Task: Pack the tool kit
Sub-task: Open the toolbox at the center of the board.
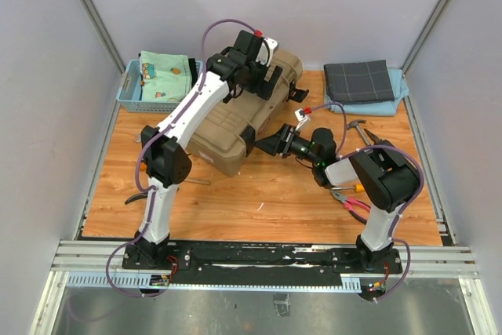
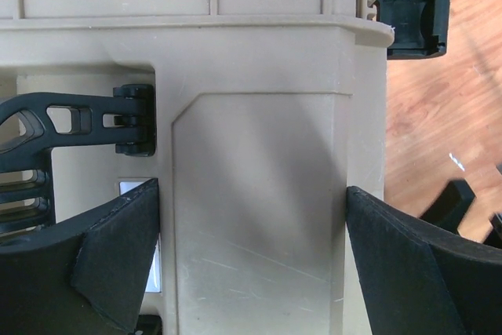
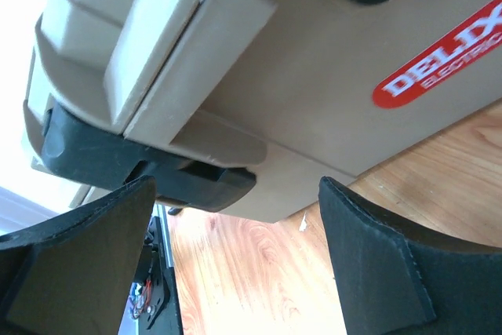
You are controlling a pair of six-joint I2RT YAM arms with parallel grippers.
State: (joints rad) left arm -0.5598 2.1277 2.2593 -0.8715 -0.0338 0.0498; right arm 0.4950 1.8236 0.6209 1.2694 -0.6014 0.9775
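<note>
At the middle of the table (image 1: 259, 209), seen from above, the tan toolbox (image 1: 223, 127) lies with its lid apparently down and its long axis running from 7 to 1 o'clock. Its red label (image 3: 443, 52) and a black latch (image 3: 149, 166) are on the near wall. The right gripper (image 3: 237, 182) is the nearer one to that latch, which lies at about 10 o'clock just ahead of its widely spread, empty fingers; contact cannot be told. The left gripper (image 2: 251, 190) hangs over the box's 1 o'clock end, fingers wide, straddling a raised panel with no visible clamp. A hammer (image 1: 354, 126) and pliers (image 1: 353, 203) lie loose at 3 to 4 o'clock of the box. Freeing the latch appears to be the step in hand.
</note>
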